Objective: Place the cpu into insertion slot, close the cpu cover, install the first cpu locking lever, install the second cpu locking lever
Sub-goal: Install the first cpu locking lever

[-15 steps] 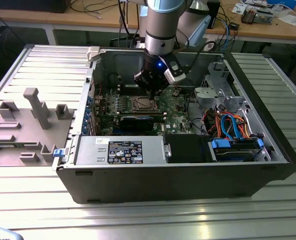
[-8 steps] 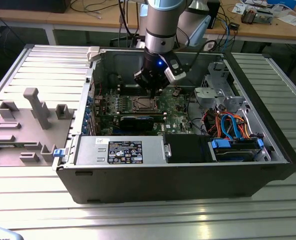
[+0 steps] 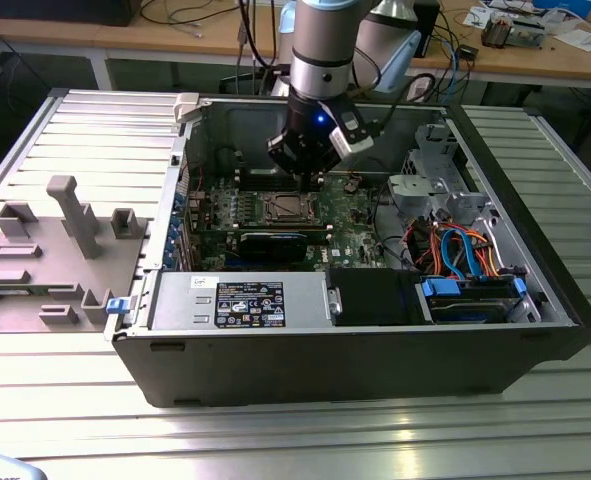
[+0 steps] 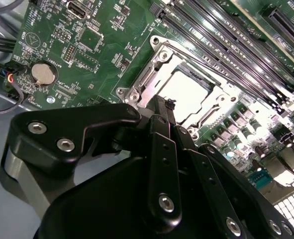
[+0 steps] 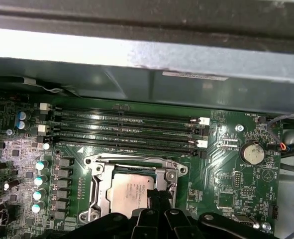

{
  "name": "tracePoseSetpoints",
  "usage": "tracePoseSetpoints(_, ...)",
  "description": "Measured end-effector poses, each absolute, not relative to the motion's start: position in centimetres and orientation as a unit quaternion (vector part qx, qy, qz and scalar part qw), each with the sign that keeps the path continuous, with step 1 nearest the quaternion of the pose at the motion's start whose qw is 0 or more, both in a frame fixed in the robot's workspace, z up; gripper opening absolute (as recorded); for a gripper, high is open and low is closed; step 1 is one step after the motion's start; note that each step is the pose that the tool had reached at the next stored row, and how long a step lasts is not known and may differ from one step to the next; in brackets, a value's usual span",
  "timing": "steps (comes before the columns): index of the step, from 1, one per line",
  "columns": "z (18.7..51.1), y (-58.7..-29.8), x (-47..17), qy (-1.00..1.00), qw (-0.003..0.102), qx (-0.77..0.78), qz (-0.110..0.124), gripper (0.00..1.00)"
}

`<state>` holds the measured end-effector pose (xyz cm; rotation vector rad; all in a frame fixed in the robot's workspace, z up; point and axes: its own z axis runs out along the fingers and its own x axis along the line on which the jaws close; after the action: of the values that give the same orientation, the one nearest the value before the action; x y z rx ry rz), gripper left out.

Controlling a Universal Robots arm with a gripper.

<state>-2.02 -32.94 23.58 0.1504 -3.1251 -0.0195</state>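
In the second wrist view the black end effector (image 4: 170,107) sits closest, its fingers (image 4: 162,124) drawn narrow and together, with nothing visibly between them, tips just over the edge of the cpu cover (image 4: 151,67). The cover lies flat on the insertion slot (image 4: 229,94), and the cpu (image 4: 186,94) shows dull silver through its window, seated in the socket. Whether the thin locking levers along the frame are latched is hard to judge from here. Beyond the socket run the long memory slots (image 4: 226,45), and off to one side a coin battery (image 4: 42,73) sits on the green motherboard (image 4: 62,30). In the exterior view the arm (image 3: 320,50) reaches down into the open computer case (image 3: 375,370), which rests on the ribbed metal surface (image 3: 105,130).
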Motion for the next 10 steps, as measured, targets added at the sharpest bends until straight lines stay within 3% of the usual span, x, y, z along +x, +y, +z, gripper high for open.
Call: tracePoseSetpoints(10,25.1,-32.9,-2.0,-0.999,0.006,0.048,-0.006,0.11)
